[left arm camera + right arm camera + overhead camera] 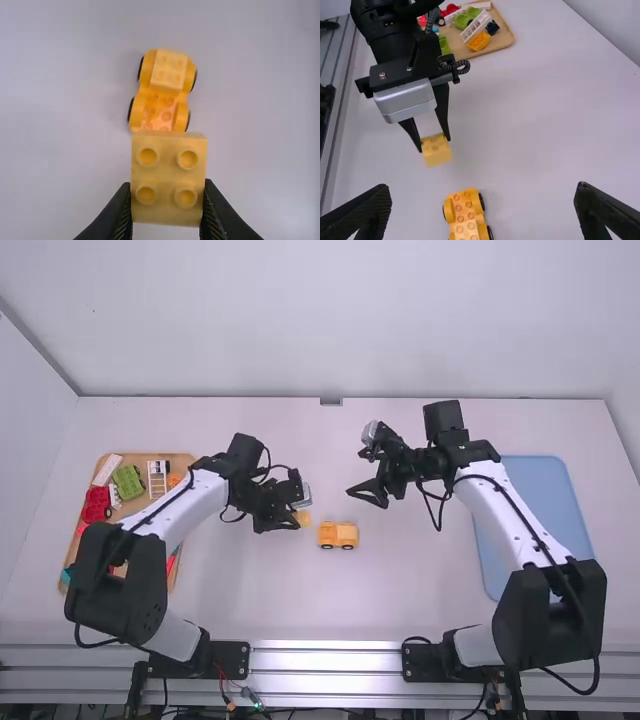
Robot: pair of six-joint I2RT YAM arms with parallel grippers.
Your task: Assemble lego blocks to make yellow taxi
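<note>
Yellow block [168,177], four round studs; car [165,92] beyond, perhaps orange-yellow.

Yellow-orange wheeled car base [330,539]: upright, black tyres | four-stud yellow block [169,70]: seated on one end, opposite end's studs bare | loose four-stud yellow brick [169,177]: raised, near car base's bare-studded end

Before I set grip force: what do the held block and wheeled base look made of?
Held block: likely hard plastic, satin; smooth faces, molded studs. Wheeled base: likely same satin plastic, molded studs. Black wheels: plastic or rubber, unclear.
</note>
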